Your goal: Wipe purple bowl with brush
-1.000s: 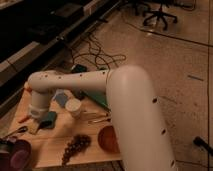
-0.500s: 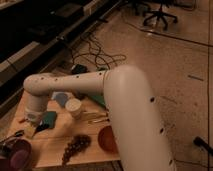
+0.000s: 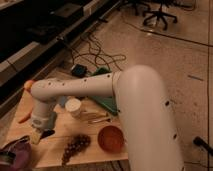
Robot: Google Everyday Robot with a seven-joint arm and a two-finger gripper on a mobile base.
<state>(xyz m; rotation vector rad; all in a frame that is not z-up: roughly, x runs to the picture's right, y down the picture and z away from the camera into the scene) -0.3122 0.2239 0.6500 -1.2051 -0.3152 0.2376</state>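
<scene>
The purple bowl (image 3: 16, 158) sits at the front left corner of the wooden table (image 3: 92, 134), partly cut off by the picture's edge. My gripper (image 3: 40, 131) hangs from the long white arm (image 3: 80, 89) just right of and above the bowl. It is shut on the brush (image 3: 37, 137), whose head reaches left over the bowl and whose black handle sticks out to the right. The brush reaches over the bowl's rim.
An orange-brown bowl (image 3: 111, 138) and a dark grape bunch (image 3: 75, 145) lie at the front. A white cup (image 3: 73, 106), thin pale sticks (image 3: 98, 119) and a green object (image 3: 106, 103) sit behind. An orange item (image 3: 25, 118) lies at the left edge. Cables run across the floor.
My gripper with the brush has moved forward, closer to the purple bowl. The other things on the table have stayed in place.
</scene>
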